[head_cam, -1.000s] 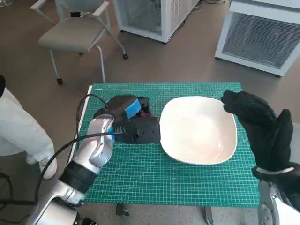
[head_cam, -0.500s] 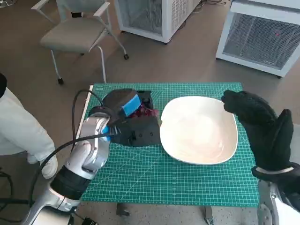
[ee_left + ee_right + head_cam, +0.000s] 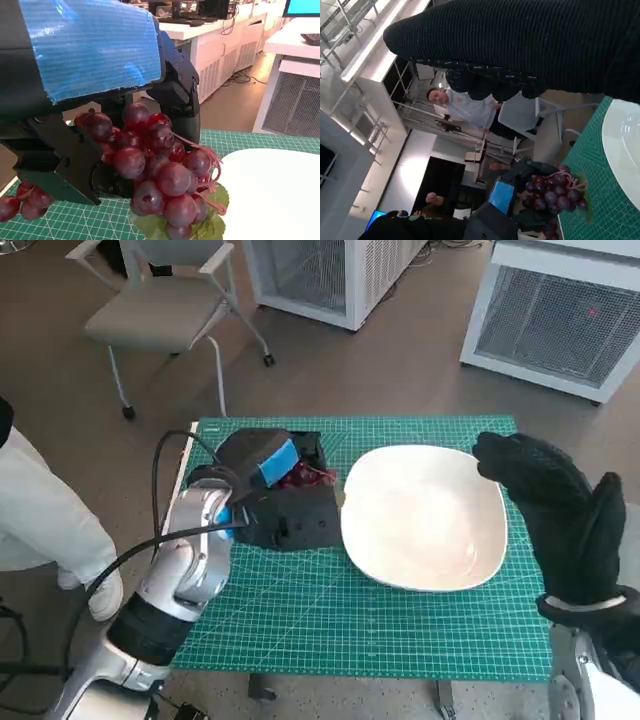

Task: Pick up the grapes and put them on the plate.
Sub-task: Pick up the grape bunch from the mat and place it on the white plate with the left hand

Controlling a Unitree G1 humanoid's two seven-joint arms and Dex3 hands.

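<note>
Brown floor surrounds our small table, whose top is covered by a green cutting mat (image 3: 330, 620); a folding chair (image 3: 160, 310) stands beyond it on the left and white cabinets (image 3: 560, 320) stand at the back. Starting at the left, a person's pale trouser leg (image 3: 40, 510) shows beside the table. Next comes our left hand (image 3: 275, 495), its fingers clamped round the grapes (image 3: 160, 170). In the left wrist view the dark red bunch hangs from between the black fingers (image 3: 180, 95), apparently clear of the mat, with a green leaf at its lower end. A few loose-looking grapes at the edge of that view may belong to the same bunch; we cannot tell. Just right of the hand lies the white plate (image 3: 425, 515), with nothing on it. Farthest right, our right hand (image 3: 555, 510) hovers over the plate's far edge; whether its fingers are apart or curled we cannot tell. We judge the pickup done, while the carry across to the plate and the release are left
</note>
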